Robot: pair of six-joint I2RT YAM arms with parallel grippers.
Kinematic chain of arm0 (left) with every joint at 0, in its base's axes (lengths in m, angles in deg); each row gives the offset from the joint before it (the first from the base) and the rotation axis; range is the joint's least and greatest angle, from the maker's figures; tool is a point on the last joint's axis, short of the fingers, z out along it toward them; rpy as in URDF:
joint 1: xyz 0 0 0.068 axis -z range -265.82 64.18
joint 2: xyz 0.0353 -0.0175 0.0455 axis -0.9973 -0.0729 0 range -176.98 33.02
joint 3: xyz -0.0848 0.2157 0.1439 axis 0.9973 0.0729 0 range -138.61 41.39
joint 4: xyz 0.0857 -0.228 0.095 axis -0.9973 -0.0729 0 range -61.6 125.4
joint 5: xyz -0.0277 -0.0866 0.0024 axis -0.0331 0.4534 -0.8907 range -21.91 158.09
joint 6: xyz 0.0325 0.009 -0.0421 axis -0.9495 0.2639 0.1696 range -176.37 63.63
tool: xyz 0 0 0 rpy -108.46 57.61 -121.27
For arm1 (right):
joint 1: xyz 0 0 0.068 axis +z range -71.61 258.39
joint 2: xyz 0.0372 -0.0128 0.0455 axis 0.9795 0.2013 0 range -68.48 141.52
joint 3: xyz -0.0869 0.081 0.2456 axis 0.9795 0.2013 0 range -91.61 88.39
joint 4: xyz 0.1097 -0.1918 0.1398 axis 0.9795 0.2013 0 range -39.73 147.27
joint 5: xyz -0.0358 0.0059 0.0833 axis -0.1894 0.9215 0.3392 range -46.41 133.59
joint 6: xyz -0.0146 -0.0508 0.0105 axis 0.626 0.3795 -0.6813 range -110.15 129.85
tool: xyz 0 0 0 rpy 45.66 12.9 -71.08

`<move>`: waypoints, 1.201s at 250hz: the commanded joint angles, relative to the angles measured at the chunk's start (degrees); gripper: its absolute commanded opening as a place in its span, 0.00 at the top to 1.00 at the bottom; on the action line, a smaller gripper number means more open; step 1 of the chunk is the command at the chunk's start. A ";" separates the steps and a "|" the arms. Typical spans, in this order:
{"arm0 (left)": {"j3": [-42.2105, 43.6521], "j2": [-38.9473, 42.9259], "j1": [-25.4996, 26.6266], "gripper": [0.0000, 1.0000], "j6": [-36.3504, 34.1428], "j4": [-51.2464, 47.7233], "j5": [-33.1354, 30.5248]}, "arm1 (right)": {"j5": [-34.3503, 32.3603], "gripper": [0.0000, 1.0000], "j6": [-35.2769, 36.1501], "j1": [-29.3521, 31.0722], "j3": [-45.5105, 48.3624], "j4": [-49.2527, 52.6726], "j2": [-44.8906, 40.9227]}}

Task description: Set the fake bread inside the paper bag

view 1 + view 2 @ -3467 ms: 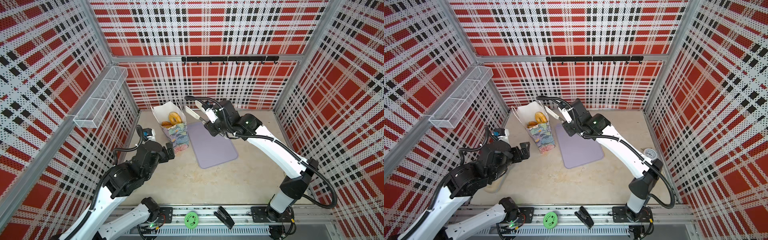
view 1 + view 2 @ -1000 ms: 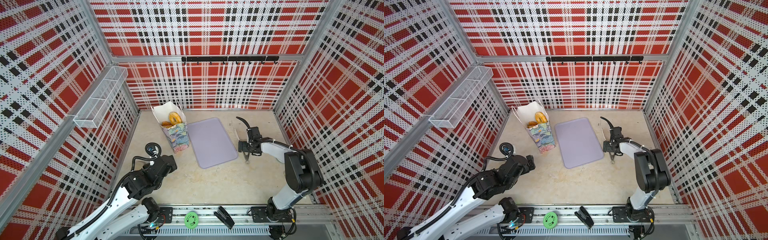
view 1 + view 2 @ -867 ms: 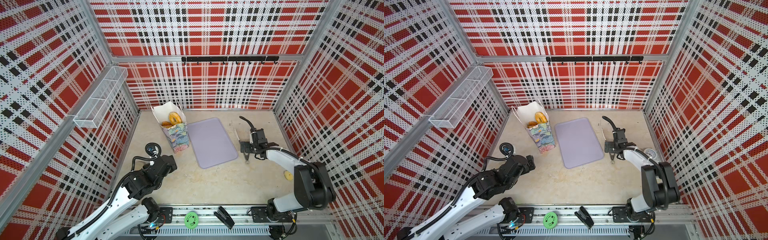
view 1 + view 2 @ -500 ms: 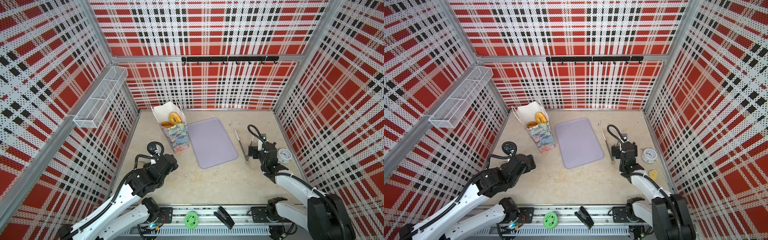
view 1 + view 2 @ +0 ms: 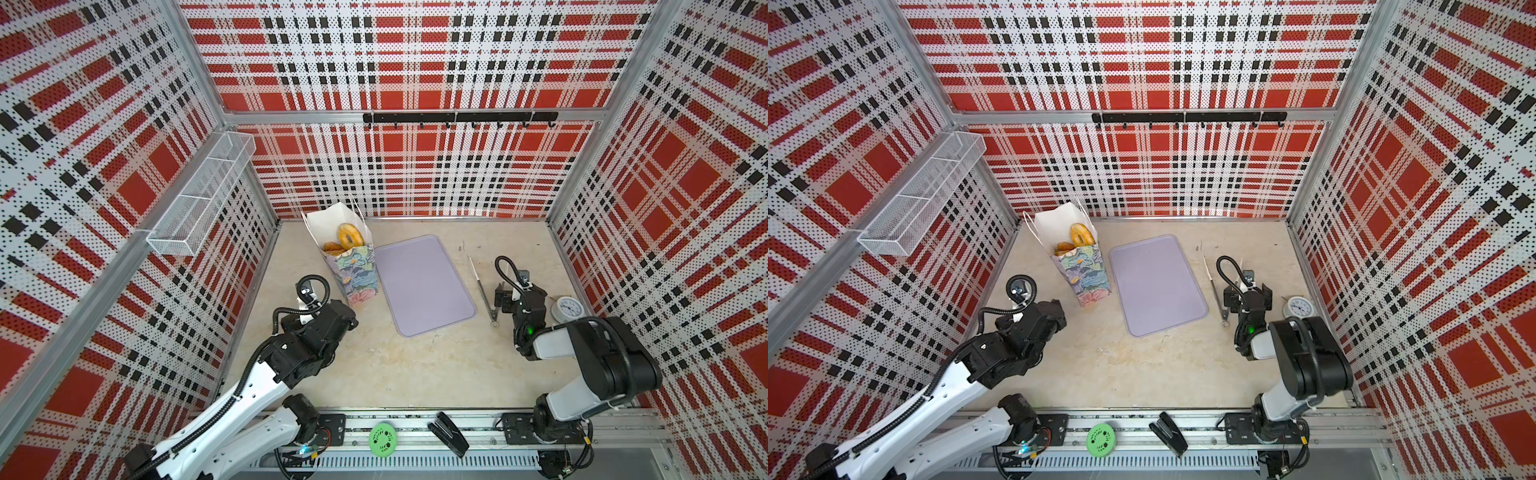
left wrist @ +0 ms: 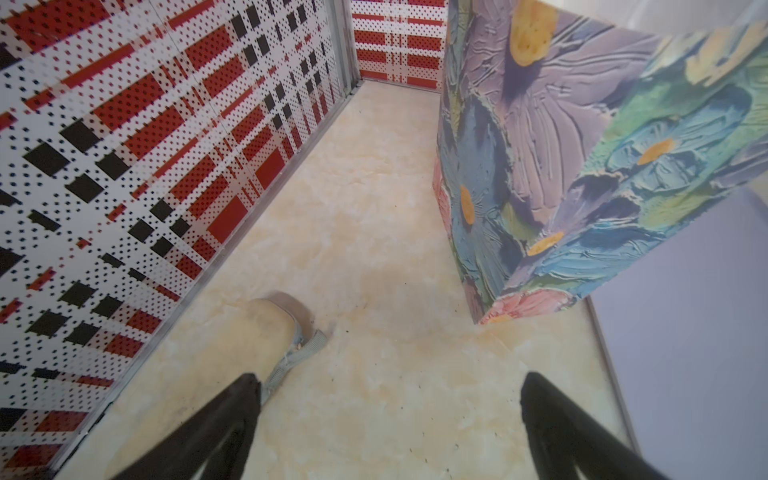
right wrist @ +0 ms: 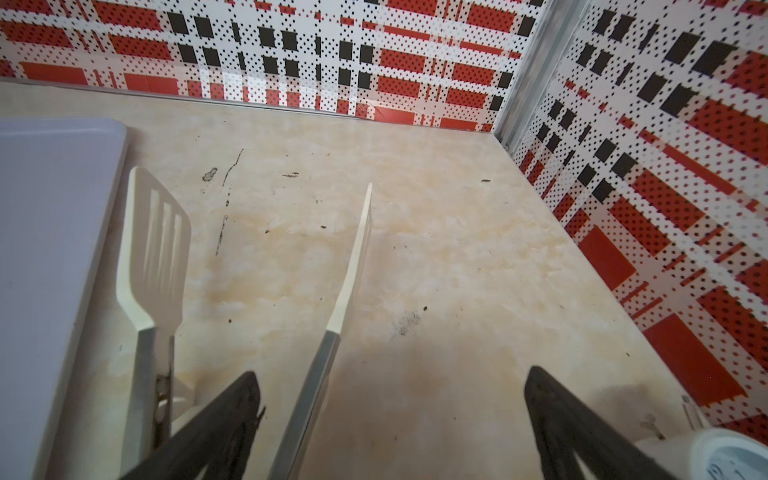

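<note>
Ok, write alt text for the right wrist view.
White-tipped metal tongs lie spread open on a beige table beside a lilac tray, one arm running between the wide-open black fingers of the right hand, which grips nothing. A small white clock sits at the frame's edge, with red plaid walls behind.

No lettering, brand or number is legible anywhere. The small white clock [image 5: 564, 308], just beside the right gripper [image 5: 519, 293], shows a dial whose numerals are too small to read.
</note>
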 commanded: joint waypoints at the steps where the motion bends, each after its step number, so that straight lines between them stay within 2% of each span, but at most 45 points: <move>1: 3.89 2.08 -2.43 0.01 -11.08 11.36 -4.87 | 1.51 0.00 0.43 -0.45 -1.62 -5.63 0.06; 45: 14.10 4.16 -9.11 0.01 -29.88 36.71 -0.91 | 1.36 0.00 0.60 -0.59 -1.65 -6.35 0.44; 62: 17.35 3.65 -12.71 0.01 -32.70 44.12 2.24 | 1.30 0.00 0.25 -0.59 -1.89 -5.08 0.10; 83: 20.59 1.61 -17.94 0.01 -35.37 51.44 9.78 | 1.34 0.00 0.38 -0.67 -1.99 -5.26 0.25; 138: 27.60 -7.57 -27.39 0.01 -37.35 71.51 20.70 | 1.02 0.00 0.17 -0.71 -2.23 -4.63 0.23; 175: 29.18 -15.87 -30.97 0.01 -37.76 83.85 27.62 | 1.00 0.00 0.07 -0.85 -2.43 -4.35 0.26; 210: 28.91 -26.31 -32.43 0.01 -39.44 96.54 31.53 | 0.89 0.00 -0.01 -0.81 -2.52 -4.22 0.25; 269: 25.10 -41.74 -33.56 0.01 -41.26 107.86 39.48 | 0.72 0.00 -0.18 -0.94 -2.70 -3.87 0.26; 285: 25.36 -46.48 -33.58 0.01 -42.35 114.26 40.71 | 0.61 0.00 -0.38 -0.96 -2.87 -3.59 0.21; 300: 23.75 -44.45 -34.21 0.01 -41.18 106.89 40.18 | 0.65 0.00 -0.47 -1.03 -2.96 -3.47 0.26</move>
